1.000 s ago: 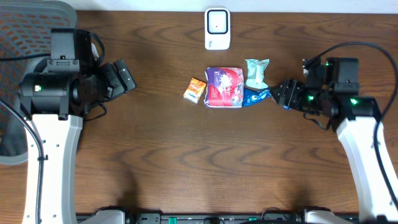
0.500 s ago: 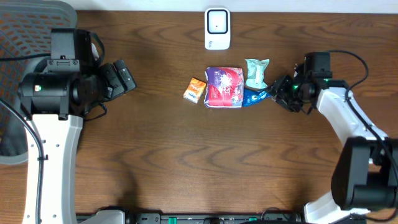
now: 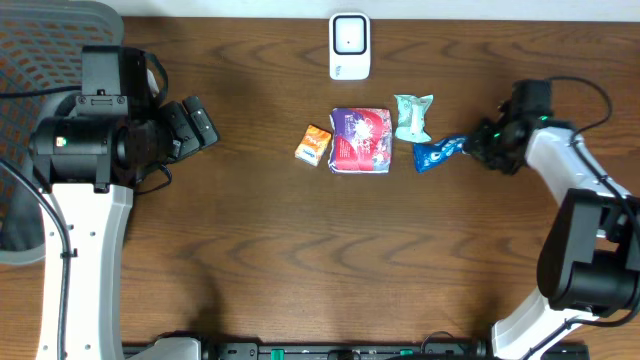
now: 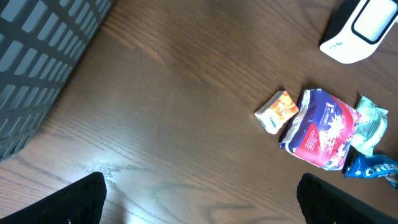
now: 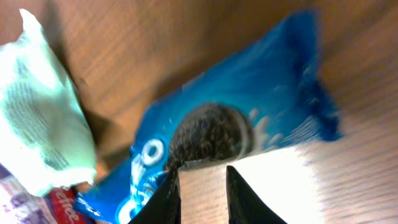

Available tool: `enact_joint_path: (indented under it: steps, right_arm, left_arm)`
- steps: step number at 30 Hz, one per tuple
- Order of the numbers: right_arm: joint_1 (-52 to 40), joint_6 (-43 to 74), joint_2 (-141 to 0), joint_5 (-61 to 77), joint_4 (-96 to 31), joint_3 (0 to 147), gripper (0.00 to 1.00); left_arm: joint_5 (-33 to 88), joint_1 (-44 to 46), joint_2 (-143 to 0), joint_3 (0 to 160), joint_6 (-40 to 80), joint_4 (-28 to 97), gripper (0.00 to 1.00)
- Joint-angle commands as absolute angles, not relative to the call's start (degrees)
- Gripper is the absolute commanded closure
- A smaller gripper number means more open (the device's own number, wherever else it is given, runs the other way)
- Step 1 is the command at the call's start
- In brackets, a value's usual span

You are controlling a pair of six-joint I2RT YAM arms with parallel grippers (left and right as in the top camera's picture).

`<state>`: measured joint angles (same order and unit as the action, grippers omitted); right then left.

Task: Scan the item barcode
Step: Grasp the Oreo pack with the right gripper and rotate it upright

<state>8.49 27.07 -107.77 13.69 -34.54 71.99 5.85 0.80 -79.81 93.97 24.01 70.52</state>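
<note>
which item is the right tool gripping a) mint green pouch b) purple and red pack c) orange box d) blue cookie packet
d: the right tool has its fingertips closed on the edge of the blue cookie packet, as the right wrist view shows.

You had broad bare table (image 3: 250, 250) along the whole near side, and between the left gripper (image 3: 203, 124) and the orange packet (image 3: 314, 144). Centre row was crowded: orange packet just beside the purple pouch (image 3: 361, 140), mint packet (image 3: 412, 116) at its right, and the blue cookie packet (image 3: 437, 154) below that, with the right gripper (image 3: 467, 148) clamped on its end. An open lane lay between scanner (image 3: 350, 45) and pouch.
</note>
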Motion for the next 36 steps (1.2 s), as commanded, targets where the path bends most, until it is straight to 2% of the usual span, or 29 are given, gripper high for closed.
enact_joint_path:
  steps: [1,2,3,6,8,11,16,17,20,22,23,27,36]
  right_arm:
    - [8.8,18.1,-107.5,14.1,-39.8,80.7,0.74]
    - [8.5,17.3,-107.5,15.6,-41.8,82.3,0.68]
    - [8.1,16.6,-107.5,17.5,-43.3,83.6,0.67]
    - [5.4,16.7,-107.6,23.5,-44.8,84.5,0.69]
    - [3.3,18.0,-108.2,22.9,-44.8,84.1,0.7]
    - [1.0,25.0,-109.9,15.7,-46.0,82.5,0.77]
    - [1.8,28.5,-110.4,4.3,-49.2,81.5,0.77]
    - [2.3,28.5,-110.4,3.7,-49.7,81.5,0.79]
    - [4.6,28.5,-110.5,2.9,-51.2,80.9,0.97]
    - [5.6,28.7,-110.6,2.9,-50.1,79.8,0.97]
    - [6.0,28.7,-110.6,3.3,-49.0,78.7,0.94]
    - [5.6,29.0,-110.7,6.2,-43.0,74.7,0.9]
    - [5.6,30.0,-113.1,5.0,-15.6,67.3,0.91]
  left_arm:
    - [5.5,0.6,-79.7,94.0,23.8,70.7,0.02]
    - [5.4,0.6,-79.7,94.0,23.8,70.7,0.02]
    - [5.5,0.6,-79.7,94.0,23.8,70.7,0.02]
    - [5.4,0.6,-79.7,94.0,23.8,70.7,0.02]
    - [5.5,0.6,-79.7,94.0,23.8,70.7,0.02]
    - [5.5,0.6,-79.7,94.0,23.8,70.7,0.02]
    - [5.5,0.6,-79.7,94.0,23.8,70.7,0.02]
    - [5.5,0.6,-79.7,94.0,23.8,70.7,0.02]
    - [5.5,0.6,-79.7,94.0,23.8,70.7,0.02]
    - [5.5,0.6,-79.7,94.0,23.8,70.7,0.02]
    - [5.5,0.6,-79.7,94.0,23.8,70.7,0.02]
    - [5.5,0.6,-79.7,94.0,23.8,70.7,0.02]
    - [5.5,0.6,-79.7,94.0,23.8,70.7,0.02]
